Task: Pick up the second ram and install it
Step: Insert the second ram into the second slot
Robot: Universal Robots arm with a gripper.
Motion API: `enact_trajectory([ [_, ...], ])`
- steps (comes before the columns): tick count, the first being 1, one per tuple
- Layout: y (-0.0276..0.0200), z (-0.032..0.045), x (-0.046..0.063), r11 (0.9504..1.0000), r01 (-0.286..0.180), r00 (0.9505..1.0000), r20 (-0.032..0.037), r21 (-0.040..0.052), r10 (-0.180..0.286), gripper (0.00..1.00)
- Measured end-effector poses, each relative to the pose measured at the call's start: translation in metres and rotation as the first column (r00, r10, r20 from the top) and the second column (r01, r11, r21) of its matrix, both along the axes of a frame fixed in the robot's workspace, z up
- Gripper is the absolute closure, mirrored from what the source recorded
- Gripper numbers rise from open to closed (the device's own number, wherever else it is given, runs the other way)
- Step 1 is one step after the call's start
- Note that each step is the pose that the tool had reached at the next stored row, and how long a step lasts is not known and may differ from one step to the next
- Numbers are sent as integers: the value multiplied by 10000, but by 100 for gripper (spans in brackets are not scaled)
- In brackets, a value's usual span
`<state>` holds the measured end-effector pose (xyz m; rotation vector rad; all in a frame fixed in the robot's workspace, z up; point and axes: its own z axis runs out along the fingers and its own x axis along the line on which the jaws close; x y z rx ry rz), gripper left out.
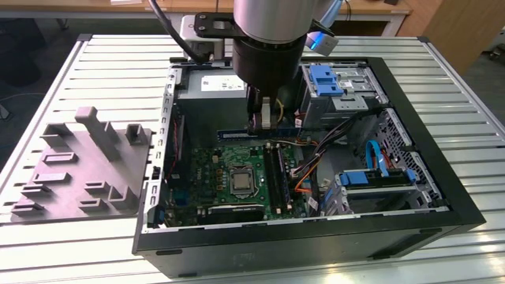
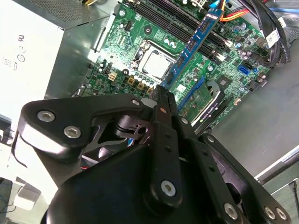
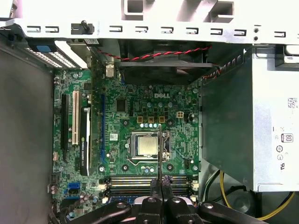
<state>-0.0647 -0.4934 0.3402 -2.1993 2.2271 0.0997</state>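
Black metal gripper [image 2: 161, 93], its linkage hiding half the thin, flat blue-green second ram [image 2: 191, 45], is clamped on that stick, which shows edge-on above the green motherboard [image 3: 140, 112] inside the open case [image 1: 446, 177].

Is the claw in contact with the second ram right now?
Touching. In the second wrist view, the second ram sits clamped in the claw, above the motherboard.

My gripper [image 2: 163, 93] is black. The second ram [image 2: 189, 46] it grips is dark blue with 1 row of black chips, above the green motherboard [image 3: 140, 116]. Beside the motherboard sits a grey power supply [image 3: 275, 93]; red-and-black twisted wires [image 3: 159, 55] run along the motherboard's edge.
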Motion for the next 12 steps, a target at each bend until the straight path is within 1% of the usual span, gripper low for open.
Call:
enact_trajectory([
  [3, 0, -2, 4, 10000, 19, 10000, 0, 2, -19, 89],
  [5, 0, -5, 5, 9997, 253, 9997, -1, 0, -253, 89],
  [7, 0, -10, 5, 9982, 596, 9982, -1, -1, -596, 89],
  [10, 0, -15, 5, 9936, 1126, 9936, -1, 0, -1126, 89],
  [12, 0, -17, 5, 9887, 1497, 9887, -1, 1, -1497, 89],
])
